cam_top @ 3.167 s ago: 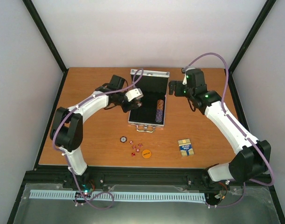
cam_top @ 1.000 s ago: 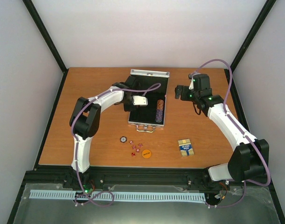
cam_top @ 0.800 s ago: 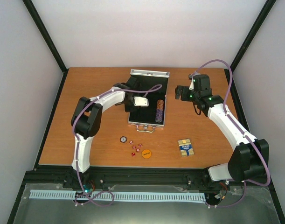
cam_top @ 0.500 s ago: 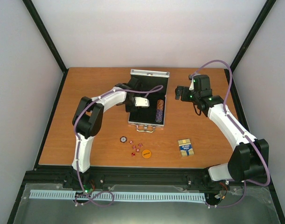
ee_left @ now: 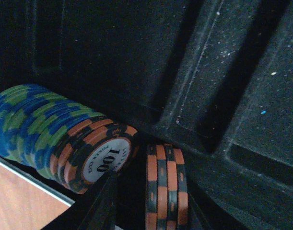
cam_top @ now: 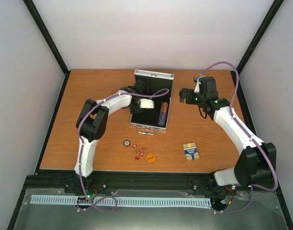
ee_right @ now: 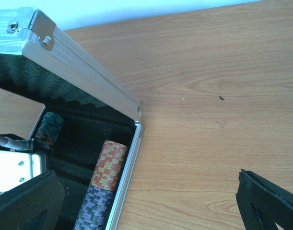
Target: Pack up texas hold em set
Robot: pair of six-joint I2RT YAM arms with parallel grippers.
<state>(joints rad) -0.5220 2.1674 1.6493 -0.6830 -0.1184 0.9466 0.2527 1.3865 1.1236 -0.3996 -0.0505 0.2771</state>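
Background stuff: it all sits on a wooden table (cam_top: 98, 96) with orange-brown grain, and the right wrist view picks up a tiny dark speck (ee_right: 221, 98) on the wood. Plain white walls (cam_top: 151, 33) close it in at the back and on both sides. Black posts (cam_top: 45, 36) slant up from the far corners. A black rail (cam_top: 151, 179) runs along the near edge, then a grey metal sheet (cam_top: 151, 218) with a pale slotted strip (cam_top: 122, 201) lying across it.
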